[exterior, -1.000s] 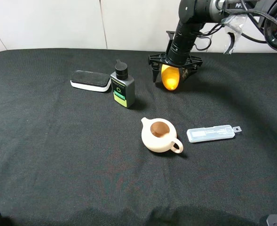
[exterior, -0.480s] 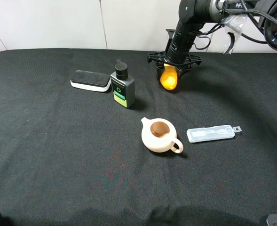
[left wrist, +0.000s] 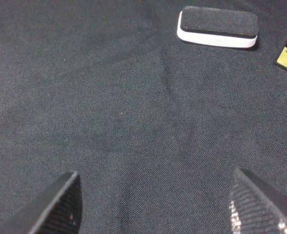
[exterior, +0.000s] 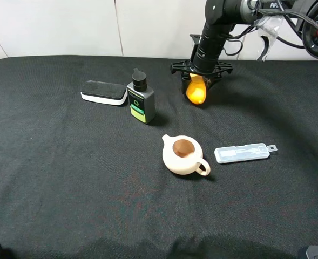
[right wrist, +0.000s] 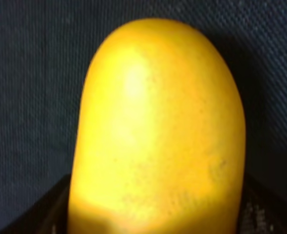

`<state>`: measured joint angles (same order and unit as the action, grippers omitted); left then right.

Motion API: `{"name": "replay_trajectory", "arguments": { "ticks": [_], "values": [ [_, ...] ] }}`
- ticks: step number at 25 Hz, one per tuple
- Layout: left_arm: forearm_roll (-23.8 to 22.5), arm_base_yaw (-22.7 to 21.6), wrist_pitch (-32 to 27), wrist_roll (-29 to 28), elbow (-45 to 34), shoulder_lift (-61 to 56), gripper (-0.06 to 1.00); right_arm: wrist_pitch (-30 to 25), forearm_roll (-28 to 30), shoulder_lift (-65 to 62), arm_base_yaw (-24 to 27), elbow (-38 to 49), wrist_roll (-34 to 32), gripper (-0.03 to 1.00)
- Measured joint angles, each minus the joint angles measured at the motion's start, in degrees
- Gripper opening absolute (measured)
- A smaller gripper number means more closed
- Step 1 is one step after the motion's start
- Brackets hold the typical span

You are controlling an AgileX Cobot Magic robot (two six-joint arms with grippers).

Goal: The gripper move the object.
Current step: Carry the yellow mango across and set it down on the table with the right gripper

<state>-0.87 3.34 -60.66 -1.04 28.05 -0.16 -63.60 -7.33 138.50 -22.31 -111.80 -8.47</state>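
Note:
The object, a glossy orange-yellow mango [exterior: 196, 90], hangs end-down at the back of the black cloth, right of centre. My right gripper [exterior: 197, 81] comes straight down on it from above and is shut on its upper part. In the right wrist view the mango [right wrist: 158, 126] fills the picture, with black fingers [right wrist: 33, 212] at both of its sides. I cannot tell whether its lower end touches the cloth. My left gripper [left wrist: 153, 204] is open and empty over bare cloth, and does not show in the exterior view.
A black bottle with a green label [exterior: 140, 100] and a black-and-white eraser block [exterior: 103, 92] lie to the mango's left. A cream teapot [exterior: 183, 155] and a clear plastic case [exterior: 242, 152] lie nearer the front. The eraser block [left wrist: 217, 27] also shows in the left wrist view.
The right gripper's fingers, spread wide beside the mango one second ago, have closed in on it. The mango has hardly shifted. The left arm has not moved.

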Motion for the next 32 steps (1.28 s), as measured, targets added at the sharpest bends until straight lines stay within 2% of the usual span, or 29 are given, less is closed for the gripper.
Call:
{"name": "replay_trajectory", "arguments": {
  "ticks": [4, 14, 19, 25, 32],
  "values": [
    [0.0, 0.0, 0.0, 0.0, 0.0, 0.0, 0.68, -5.4, 2.0, 0.0, 0.0, -5.3, 2.2, 0.45],
    [0.0, 0.0, 0.0, 0.0, 0.0, 0.0, 0.68, -6.5, 3.0, -6.4, 1.4, -7.1, 8.0, 0.45],
    [0.0, 0.0, 0.0, 0.0, 0.0, 0.0, 0.68, -6.5, 4.0, -10.2, 1.5, -6.0, 8.9, 0.45],
    [0.0, 0.0, 0.0, 0.0, 0.0, 0.0, 0.68, -6.5, 7.3, -17.9, 1.5, 2.0, 9.2, 0.45],
    [0.0, 0.0, 0.0, 0.0, 0.0, 0.0, 0.68, -6.5, 7.3, -29.4, 1.5, 16.0, 10.6, 0.45]
  ]
}}
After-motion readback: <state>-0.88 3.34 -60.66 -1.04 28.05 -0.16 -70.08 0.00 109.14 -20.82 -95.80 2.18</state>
